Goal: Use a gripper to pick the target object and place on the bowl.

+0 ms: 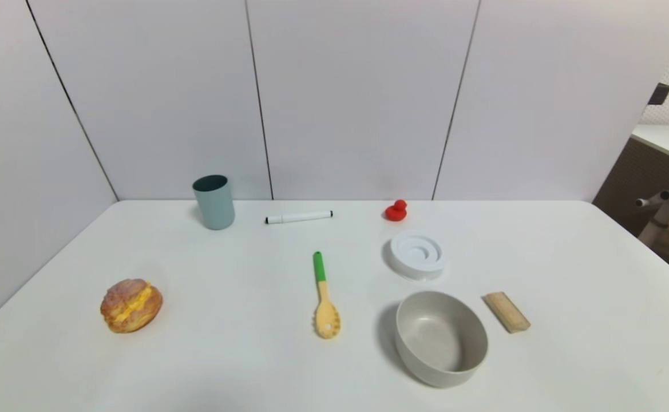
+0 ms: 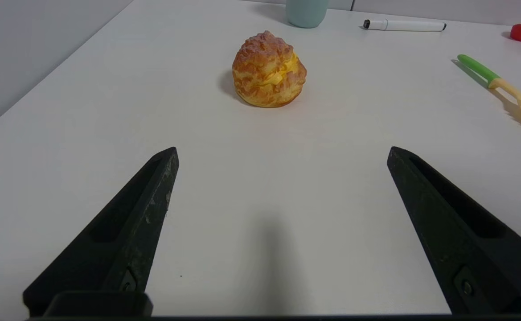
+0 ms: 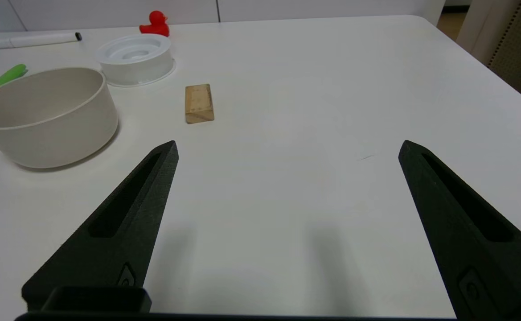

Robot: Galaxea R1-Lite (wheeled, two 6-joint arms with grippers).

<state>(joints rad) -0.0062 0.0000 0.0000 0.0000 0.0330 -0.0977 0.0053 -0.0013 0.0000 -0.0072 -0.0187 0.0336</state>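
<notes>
The golden-brown cream-puff bun (image 1: 131, 305) with yellow filling sits on the white table at the front left. The deep beige-grey bowl (image 1: 440, 337) stands empty at the front right. Neither arm shows in the head view. In the left wrist view my left gripper (image 2: 282, 149) is open and empty, low over the table, with the bun (image 2: 268, 70) some way ahead of its fingertips. In the right wrist view my right gripper (image 3: 288, 143) is open and empty, with the bowl (image 3: 46, 117) ahead and to one side.
A yellow spoon with green handle (image 1: 324, 297) lies mid-table. A white ringed dish (image 1: 418, 254) sits behind the bowl, a tan wooden block (image 1: 506, 312) to its right. A teal cup (image 1: 214, 201), a white marker (image 1: 299, 217) and a red duck (image 1: 396, 210) stand along the back.
</notes>
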